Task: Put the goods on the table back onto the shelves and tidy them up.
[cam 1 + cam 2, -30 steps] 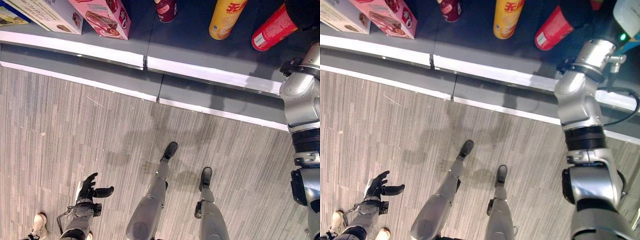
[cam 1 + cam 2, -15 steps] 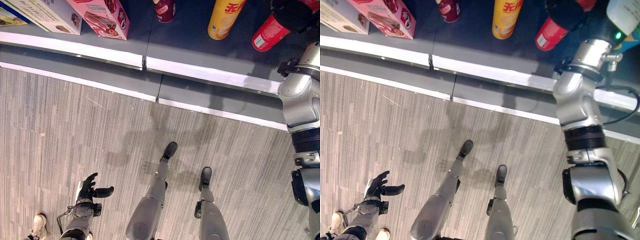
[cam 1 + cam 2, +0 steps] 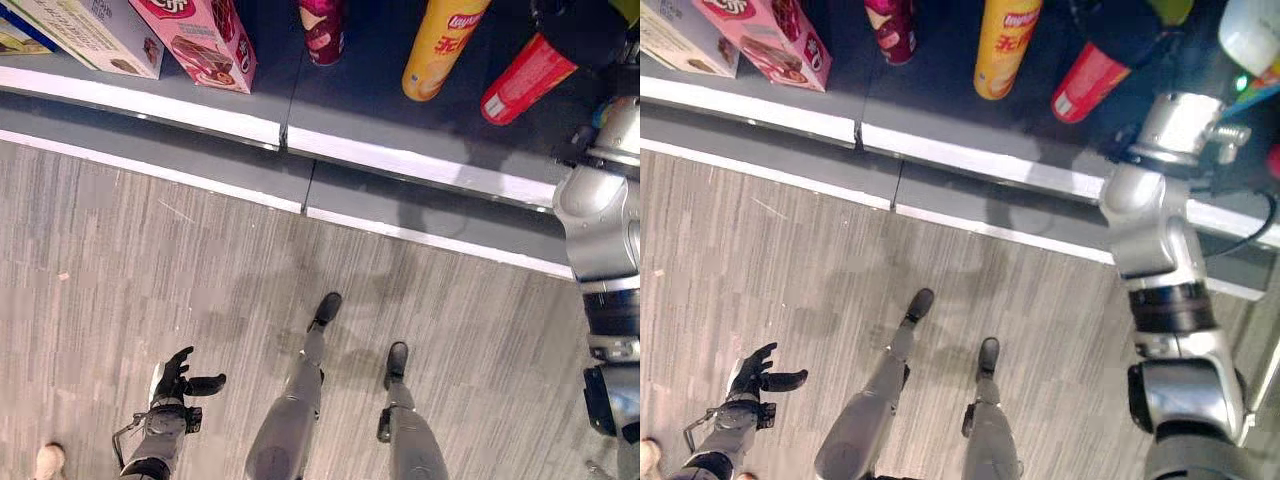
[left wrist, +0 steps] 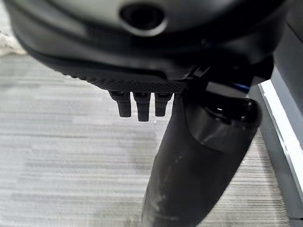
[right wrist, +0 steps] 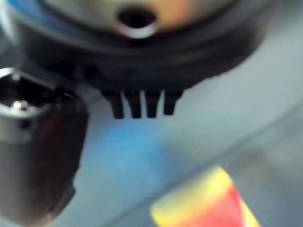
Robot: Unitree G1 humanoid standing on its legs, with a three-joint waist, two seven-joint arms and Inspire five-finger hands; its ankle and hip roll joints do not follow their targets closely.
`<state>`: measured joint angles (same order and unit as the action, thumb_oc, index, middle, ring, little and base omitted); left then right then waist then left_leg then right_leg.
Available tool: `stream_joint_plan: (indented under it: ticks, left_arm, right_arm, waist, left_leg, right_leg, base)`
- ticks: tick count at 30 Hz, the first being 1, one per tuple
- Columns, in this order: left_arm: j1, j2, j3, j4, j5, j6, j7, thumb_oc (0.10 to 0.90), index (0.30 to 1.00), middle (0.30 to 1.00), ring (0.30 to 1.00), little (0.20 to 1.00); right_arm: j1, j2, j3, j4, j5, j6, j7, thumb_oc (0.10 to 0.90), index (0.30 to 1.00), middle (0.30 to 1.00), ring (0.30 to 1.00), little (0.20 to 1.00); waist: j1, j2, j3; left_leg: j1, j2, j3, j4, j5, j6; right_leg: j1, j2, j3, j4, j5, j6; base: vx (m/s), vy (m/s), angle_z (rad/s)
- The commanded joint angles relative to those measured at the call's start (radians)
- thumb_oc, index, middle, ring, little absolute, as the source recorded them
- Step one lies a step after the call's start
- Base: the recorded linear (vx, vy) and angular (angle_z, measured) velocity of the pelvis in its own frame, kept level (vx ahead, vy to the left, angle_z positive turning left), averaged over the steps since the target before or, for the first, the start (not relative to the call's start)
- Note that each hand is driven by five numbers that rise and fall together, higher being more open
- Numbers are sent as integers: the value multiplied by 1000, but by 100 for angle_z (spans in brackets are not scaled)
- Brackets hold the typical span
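While low, left hand open, empty

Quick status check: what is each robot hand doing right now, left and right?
Left robot hand: open, fingers relaxed, holding nothing, low over the floor.
Right robot hand: fingers straight, so open; a yellow-and-red item lies past it, not gripped.

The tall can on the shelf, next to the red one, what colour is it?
Yellow: the tall can shows best in the left eye view.

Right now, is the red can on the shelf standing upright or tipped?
Upright. The red can stands on the dark shelf, like the yellow can beside it; the right hand's dark bulk covers its top.
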<state>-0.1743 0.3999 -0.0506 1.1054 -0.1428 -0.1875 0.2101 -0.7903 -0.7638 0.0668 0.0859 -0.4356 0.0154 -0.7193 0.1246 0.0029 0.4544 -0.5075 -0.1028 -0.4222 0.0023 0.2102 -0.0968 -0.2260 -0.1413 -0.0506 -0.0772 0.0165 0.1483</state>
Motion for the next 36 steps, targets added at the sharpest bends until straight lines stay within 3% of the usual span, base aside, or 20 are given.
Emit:
stream_joint_plan:
  ticks: [1, 7, 9, 10, 12, 14, 15, 16, 17, 19, 20, 22, 23, 28, 29, 32, 33, 34, 35, 36]
  left_arm:
    - [86, 54, 49, 89, 35, 23, 30, 800, 900, 900, 900, 900]
    - [149, 50, 101, 110, 64, 35, 8, 800, 900, 900, 900, 900]
    - [160, 53, 117, 116, 68, 38, -3, 800, 900, 900, 900, 900]
    - [181, 67, 160, 135, 86, 41, -29, 800, 900, 900, 900, 900]
    - [186, 76, 175, 139, 90, 39, -38, 800, 900, 900, 900, 900]
    - [205, 97, 198, 141, 98, 35, -64, 800, 900, 900, 900, 900]
    - [215, 97, 204, 136, 93, 33, -73, 800, 900, 900, 900, 900]
    - [225, 93, 207, 133, 85, 34, -77, 800, 900, 900, 900, 900]
    - [224, 93, 207, 133, 85, 34, -77, 800, 900, 900, 900, 900]
    - [249, 85, 225, 125, 69, 32, -77, 800, 900, 900, 900, 900]
    - [266, 71, 241, 126, 59, 31, -78, 800, 900, 900, 900, 900]
    - [272, 63, 243, 129, 61, 32, -81, 800, 900, 900, 900, 900]
    - [279, 53, 251, 139, 76, 35, -80, 800, 900, 900, 900, 900]
    - [293, 12, 235, 134, 86, 32, -90, 800, 900, 900, 900, 900]
    - [300, -7, 231, 126, 88, 34, -99, 800, 900, 900, 900, 900]
    - [315, -21, 233, 112, 88, 37, -104, 800, 900, 900, 900, 900]
    - [322, -31, 232, 102, 88, 40, -108, 800, 900, 900, 900, 900]
    - [323, -32, 227, 17, 65, 55, -107, 800, 900, 900, 900, 900]
    - [334, -26, 213, -54, 36, 56, -118, 800, 900, 900, 900, 900]
    - [334, -26, 213, -54, 36, 57, -118, 800, 900, 900, 900, 900]
  right_arm:
    - [120, 6, -91, -111, 1, -104, 5, 800, 900, 900, 900, 900]
    - [396, 165, -141, -202, 272, -240, 191, 800, 900, 900, 900, 900]
    - [443, 174, -151, -209, 333, -258, 239, 800, 900, 900, 900, 900]
    - [571, 208, -163, -219, 528, -304, 402, 800, 900, 900, 900, 900]
    - [607, 211, -161, -221, 596, -313, 462, 800, 900, 900, 900, 900]
    - [676, 207, -156, -207, 757, -324, 600, 800, 900, 900, 900, 900]
    - [682, 208, -159, -196, 790, -324, 613, 800, 900, 900, 900, 900]
    - [683, 206, -156, -187, 820, -324, 621, 800, 900, 900, 900, 900]
    - [683, 206, -156, -187, 820, -324, 621, 800, 900, 900, 900, 900]
    - [684, 202, -149, -164, 857, -331, 649, 800, 900, 900, 900, 900]
    - [693, 192, -151, -140, 846, -331, 644, 800, 900, 900, 900, 900]
    - [700, 189, -157, -139, 840, -329, 645, 800, 900, 900, 900, 900]
    - [731, 176, -186, -132, 827, -317, 651, 800, 900, 900, 900, 900]
    - [801, 145, -234, -164, 813, -306, 655, 800, 900, 900, 900, 900]
    - [849, 147, -261, -176, 811, -306, 653, 800, 900, 900, 900, 900]
    - [898, 157, -286, -185, 792, -298, 644, 800, 900, 900, 900, 900]
    - [912, 163, -292, -185, 794, -297, 642, 800, 900, 900, 900, 900]
    - [924, 153, -289, -189, 779, -285, 637, 800, 900, 900, 900, 900]
    - [906, 143, -275, -172, 776, -265, 626, 800, 900, 900, 900, 900]
    - [906, 143, -275, -172, 776, -265, 626, 800, 900, 900, 900, 900]
  waist:
    - [-14, -35, -162]
    - [-48, -84, -209]
    - [-57, -95, -213]
    - [-103, -117, -229]
    - [-119, -125, -234]
    - [-141, -143, -244]
    - [-134, -140, -236]
    - [-123, -131, -230]
    - [-125, -132, -230]
    - [-88, -125, -223]
    - [-52, -130, -247]
    - [-45, -140, -261]
    - [-61, -153, -294]
    - [-100, -140, -340]
    - [-127, -124, -365]
    - [-136, -112, -380]
    - [-137, -110, -384]
    - [-133, -103, -383]
    - [-119, -113, -383]
    - [-120, -113, -384]
  left_leg:
    - [60, 141, 79, 26, -184, -15]
    - [117, 148, 116, 50, -223, -2]
    - [126, 146, 125, 70, -237, 2]
    - [158, 141, 166, 116, -276, 21]
    - [168, 139, 187, 127, -288, 28]
    - [218, 160, 282, 145, -316, 36]
    - [240, 182, 315, 150, -319, 36]
    - [264, 210, 355, 151, -319, 32]
    - [264, 208, 354, 148, -316, 32]
    - [320, 269, 454, 137, -305, 21]
    - [385, 321, 548, 116, -318, -1]
    - [413, 332, 589, 99, -316, -6]
    - [471, 356, 642, 68, -310, -20]
    - [568, 422, 707, 17, -268, -60]
    - [595, 475, 727, 22, -194, -85]
    - [606, 525, 732, 68, -121, -101]
    - [615, 537, 736, 91, -96, -97]
    - [602, 536, 683, 173, -51, -76]
    - [567, 491, 619, 224, -68, -24]
    - [566, 492, 618, 225, -68, -24]
  right_leg:
    - [-69, -81, 32, 29, 58, 32]
    - [-18, -80, 53, -2, 81, 41]
    - [-11, -81, 66, -4, 85, 43]
    - [-7, -82, 119, -3, 126, 56]
    - [-15, -82, 144, -3, 153, 65]
    - [-41, -67, 185, 5, 216, 90]
    - [-49, -71, 138, 21, 211, 88]
    - [-40, -87, 30, 41, 180, 81]
    - [-41, -90, 29, 41, 181, 81]
    - [-1, -135, -220, 75, 134, 68]
    - [61, -142, -356, 67, 113, 73]
    - [73, -135, -371, 50, 116, 71]
    - [54, -112, -331, 63, 116, 74]
    - [86, -48, -294, 79, 67, 50]
    - [98, 4, -279, 85, 36, 27]
    - [124, 60, -266, 70, 12, -2]
    - [139, 84, -255, 62, 2, -16]
    - [150, 125, -203, 52, -16, -36]
    - [141, 124, -182, 54, -4, -56]
    - [141, 124, -182, 54, -4, -56]
  base:
    - [46, 36, -1]
    - [52, 65, -7]
    - [32, 128, -27]
    - [24, 161, -41]
    - [-5, 168, -57]
    - [-6, 157, -81]
    - [-39, 96, -130]
    - [-52, 31, -146]
    - [-64, 31, -180]
    - [-76, -53, -174]
    - [-39, -114, -180]
    - [109, -194, -189]
    - [248, -312, -159]
    - [198, -281, -55]
    - [124, -231, -36]
    - [139, -282, -34]
    - [173, -298, -30]
    - [79, -281, -56]
    - [28, -184, -80]
    - [-19, -96, -134]
